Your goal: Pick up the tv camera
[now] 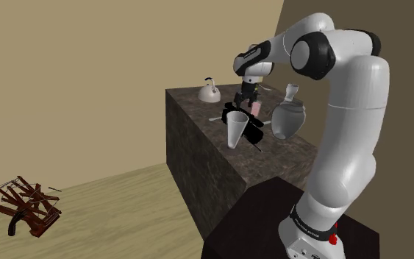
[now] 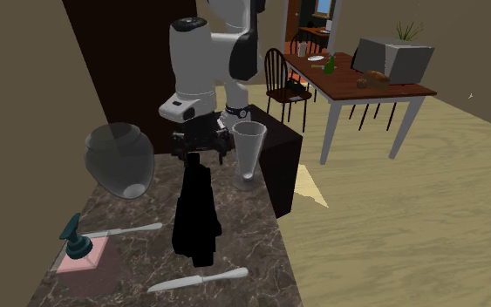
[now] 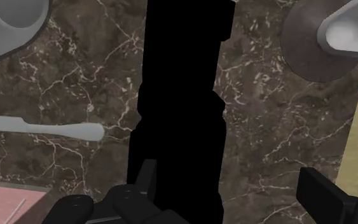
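In the shoulder view my gripper (image 1: 246, 99) hangs over the black tv camera (image 1: 255, 132) on the dark counter (image 1: 198, 154). In the second exterior view it points down, I think to grab. In the wrist view its fingers (image 3: 327, 194) stand wide apart, holding nothing, the tv camera between them.

Black tv camera (image 2: 196, 214): one
Knives (image 2: 198, 279) (image 2: 123, 230): two
Round glass jar (image 2: 119, 161): one
Tall glass cup (image 2: 248, 150): one
White kettle (image 1: 209, 92): one
Dispenser bottle (image 2: 79, 244): one
Dining table (image 2: 396, 91): one
Marble counter (image 2: 252, 253): one
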`<move>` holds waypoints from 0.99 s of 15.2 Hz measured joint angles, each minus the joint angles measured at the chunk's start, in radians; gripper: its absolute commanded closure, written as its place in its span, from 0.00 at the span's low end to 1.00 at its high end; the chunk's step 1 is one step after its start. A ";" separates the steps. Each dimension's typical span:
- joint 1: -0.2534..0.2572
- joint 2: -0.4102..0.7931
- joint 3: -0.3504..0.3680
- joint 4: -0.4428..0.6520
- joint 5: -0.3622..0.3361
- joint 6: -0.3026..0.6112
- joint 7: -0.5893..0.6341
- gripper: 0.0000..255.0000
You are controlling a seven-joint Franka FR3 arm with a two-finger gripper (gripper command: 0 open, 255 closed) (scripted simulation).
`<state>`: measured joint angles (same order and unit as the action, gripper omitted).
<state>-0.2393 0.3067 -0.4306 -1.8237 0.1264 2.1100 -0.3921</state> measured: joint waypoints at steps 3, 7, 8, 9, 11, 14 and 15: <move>-0.042 0.104 0.001 0.113 0.040 -0.010 -0.019 0.00; -0.072 0.165 0.005 0.157 0.065 0.006 -0.039 0.00; -0.072 0.171 0.007 0.151 0.068 0.017 -0.039 0.00; -0.074 0.180 0.009 0.148 0.072 0.029 -0.042 0.00; -0.078 0.194 0.013 0.134 0.080 0.055 -0.048 0.00; -0.078 0.201 0.015 0.131 0.083 0.065 -0.048 1.00; -0.078 0.201 0.015 0.131 0.083 0.066 -0.048 1.00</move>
<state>-0.3174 0.5079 -0.4156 -1.6930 0.2094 2.1761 -0.4403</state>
